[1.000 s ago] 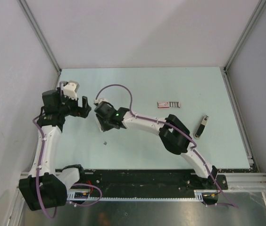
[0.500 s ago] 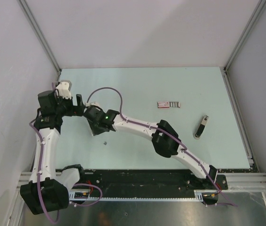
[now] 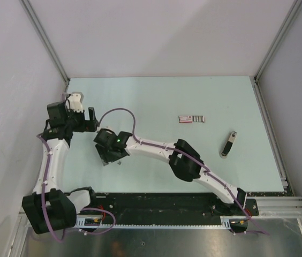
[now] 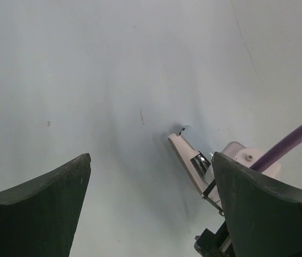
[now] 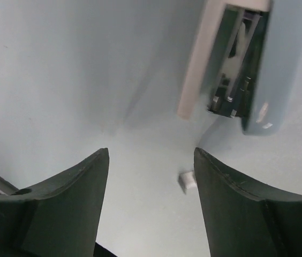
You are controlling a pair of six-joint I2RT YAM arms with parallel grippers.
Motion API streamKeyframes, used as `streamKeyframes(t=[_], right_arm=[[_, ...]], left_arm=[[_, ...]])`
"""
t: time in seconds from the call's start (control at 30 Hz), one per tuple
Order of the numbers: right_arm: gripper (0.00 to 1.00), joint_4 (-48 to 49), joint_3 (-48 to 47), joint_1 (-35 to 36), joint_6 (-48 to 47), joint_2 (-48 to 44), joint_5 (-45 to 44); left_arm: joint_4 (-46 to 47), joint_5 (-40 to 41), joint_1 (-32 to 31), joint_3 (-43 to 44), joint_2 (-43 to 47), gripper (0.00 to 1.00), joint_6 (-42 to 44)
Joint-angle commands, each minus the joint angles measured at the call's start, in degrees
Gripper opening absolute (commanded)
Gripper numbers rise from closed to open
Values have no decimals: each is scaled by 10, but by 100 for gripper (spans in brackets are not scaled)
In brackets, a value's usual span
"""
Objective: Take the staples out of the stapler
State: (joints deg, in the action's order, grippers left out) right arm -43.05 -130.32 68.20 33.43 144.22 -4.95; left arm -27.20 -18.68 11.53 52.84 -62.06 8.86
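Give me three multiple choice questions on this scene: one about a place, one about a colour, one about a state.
1. Where is the black stick from the stapler? A left B right, nearer the arm bases C on top
2. The arm cable has which colour? A purple B yellow C green
3. The left gripper is? A open, empty B shut C holding the stapler
B: top view shows it right and nearer. A: the cable is purple. A: it holds nothing between its spread fingers.
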Motion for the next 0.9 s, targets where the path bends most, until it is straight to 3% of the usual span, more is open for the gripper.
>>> streamKeyframes(t=[0.0, 0.17, 0.3, 0.37, 0.53, 0.7, 0.87], right_arm=[[69, 23, 42, -27, -10, -106, -15], [76, 18, 131, -80, -26, -229, -54], [94, 45, 308, -177, -16, -375, -75], [98, 49, 401, -244, -3, -445, -80], [99, -12, 543, -380, 29, -574, -148], [99, -106, 593, -468, 68, -609, -203], [97, -111, 658, -526, 66, -649, -202]], left_arm=[[4, -21, -1, -5, -23, 100, -11], [3, -15, -19, -6, -35, 100, -1], [4, 15, -71, -11, -33, 99, 12], [4, 23, -98, -12, -34, 99, 15], [8, 32, -147, -15, -44, 99, 23], [21, 44, -182, -27, -45, 99, 36], [36, 55, -215, -35, -47, 99, 41]])
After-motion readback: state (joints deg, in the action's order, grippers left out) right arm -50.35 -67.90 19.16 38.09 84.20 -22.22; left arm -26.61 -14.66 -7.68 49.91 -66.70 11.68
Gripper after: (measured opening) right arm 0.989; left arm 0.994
